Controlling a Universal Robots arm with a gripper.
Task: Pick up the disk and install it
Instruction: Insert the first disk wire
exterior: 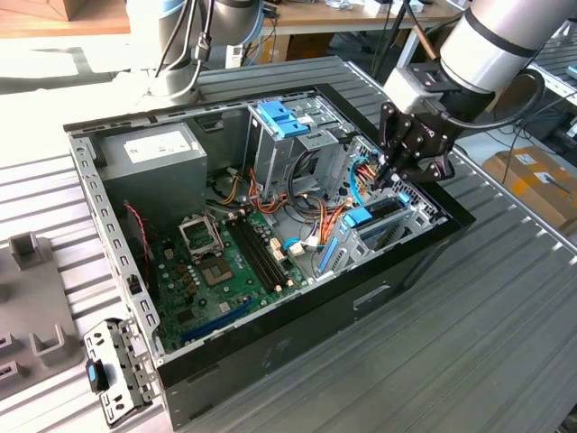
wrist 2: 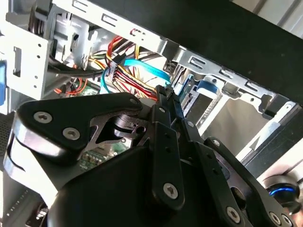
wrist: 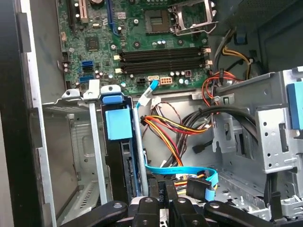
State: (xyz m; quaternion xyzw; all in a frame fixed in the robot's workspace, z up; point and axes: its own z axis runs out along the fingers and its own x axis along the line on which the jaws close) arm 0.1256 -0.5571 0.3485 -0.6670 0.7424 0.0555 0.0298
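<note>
Gripper (exterior: 389, 173), fingers drawn together on apparently something thin, poised over the cable bundle (wrist: 166, 126) beside the disk (wrist: 118, 142), already standing in its bay at the computer case (exterior: 379, 289) front edge: insertion apparently done, leaving seating and cabling, motherboard (exterior: 216, 262) beyond.

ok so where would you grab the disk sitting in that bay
Probably by the blue outward edge of the disk, coming in through the open side of the case. It stands on edge in the metal cage, whose walls flank its flat faces and leave that edge exposed.
</note>
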